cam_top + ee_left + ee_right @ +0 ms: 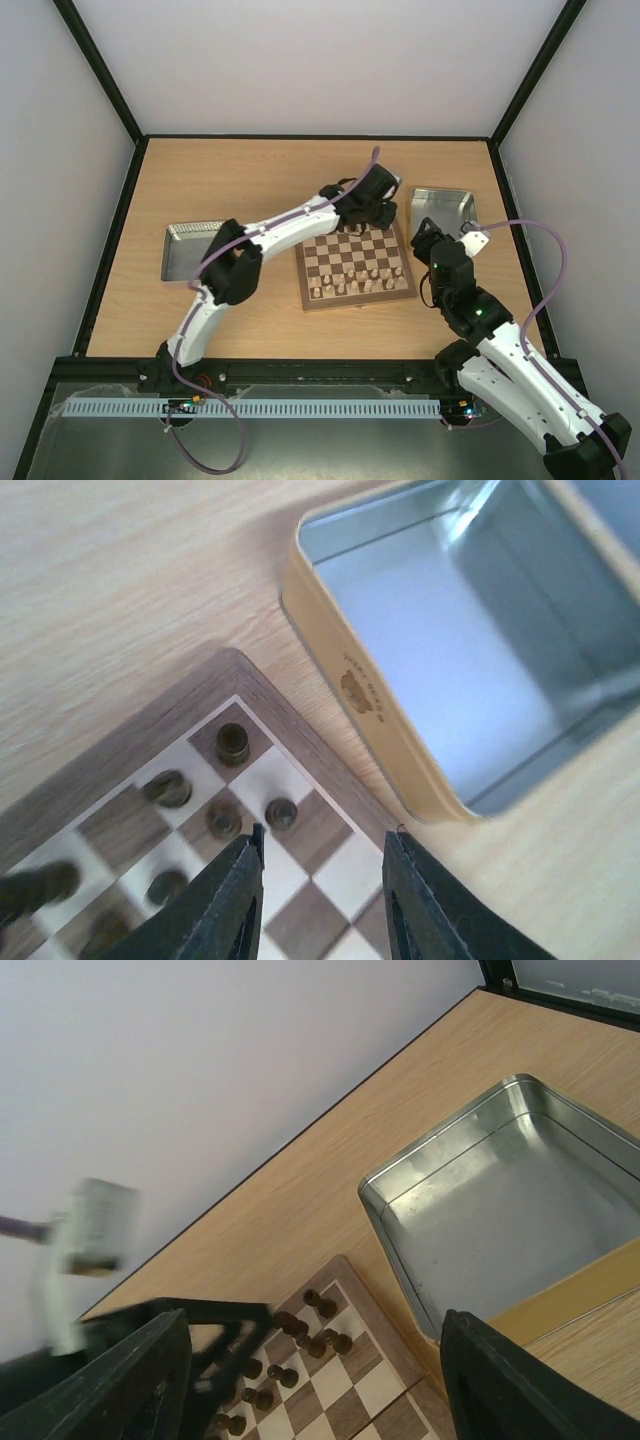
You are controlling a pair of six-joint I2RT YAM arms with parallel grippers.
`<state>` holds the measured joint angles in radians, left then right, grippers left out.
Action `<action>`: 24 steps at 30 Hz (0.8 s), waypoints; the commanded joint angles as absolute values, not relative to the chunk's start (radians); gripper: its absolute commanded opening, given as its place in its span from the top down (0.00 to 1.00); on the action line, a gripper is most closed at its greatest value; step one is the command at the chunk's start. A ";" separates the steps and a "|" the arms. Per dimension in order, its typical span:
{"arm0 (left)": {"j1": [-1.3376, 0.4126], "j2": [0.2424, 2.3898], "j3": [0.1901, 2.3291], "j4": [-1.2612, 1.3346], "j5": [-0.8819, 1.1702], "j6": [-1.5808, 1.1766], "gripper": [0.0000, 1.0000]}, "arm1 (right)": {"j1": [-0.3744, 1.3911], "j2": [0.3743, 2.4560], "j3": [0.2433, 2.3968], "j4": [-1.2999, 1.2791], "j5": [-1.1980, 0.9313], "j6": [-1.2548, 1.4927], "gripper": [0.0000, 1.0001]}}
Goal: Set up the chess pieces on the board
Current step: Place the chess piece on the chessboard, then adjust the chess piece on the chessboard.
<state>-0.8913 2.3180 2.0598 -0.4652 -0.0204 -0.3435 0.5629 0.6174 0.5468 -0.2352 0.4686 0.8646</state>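
Pale wood tabletop [270,180] with white walls [300,60] around it; the board [355,268] sits mid-table, cream pieces [345,285] on its near rows. A metal tray [185,250] lies at 9 o'clock from it. At 3 o'clock the right gripper [428,236] hovers just off the edge, jaws spread wide, holding nothing. Dark chess pieces [232,743] stand in the far corner at 1 o'clock, where the left gripper [325,850] hangs, jaws partly apart and empty. A second tray [442,205] lies at 2 o'clock

One board [355,258], two trays [186,256] [441,208], two arms [272,231] [505,352] (chess pieces [232,744] partly hidden)
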 commanded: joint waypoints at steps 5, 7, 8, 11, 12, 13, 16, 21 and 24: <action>-0.795 1.869 1.588 -0.287 -0.089 -0.449 0.64 | 0.559 0.757 0.585 -0.171 0.356 0.853 0.40; -0.752 1.768 1.443 -0.254 -0.102 -0.470 0.63 | 0.558 0.851 0.601 -0.161 0.286 0.857 0.47; -0.731 1.718 1.383 -0.245 -0.112 -0.477 0.63 | 0.556 0.899 0.608 -0.145 0.251 0.853 0.51; -0.665 1.592 1.232 -0.245 -0.118 -0.493 0.62 | 0.547 1.049 0.635 -0.116 0.198 0.844 0.64; -0.634 1.559 1.191 -0.254 -0.115 -0.499 0.62 | 0.543 1.099 0.652 -0.112 0.185 0.835 0.66; -0.609 1.526 1.157 -0.263 -0.110 -0.505 0.62 | 0.541 1.145 0.673 -0.111 0.177 0.821 0.68; -0.544 1.445 1.061 -0.280 -0.092 -0.515 0.62 | 0.535 1.286 0.756 -0.139 0.185 0.783 0.73; -0.461 1.345 0.958 -0.291 -0.052 -0.509 0.61 | 0.512 1.470 0.852 -0.178 0.208 0.721 0.81; -0.418 1.306 0.929 -0.307 -0.032 -0.510 0.61 | 0.487 1.566 0.910 -0.213 0.192 0.689 0.86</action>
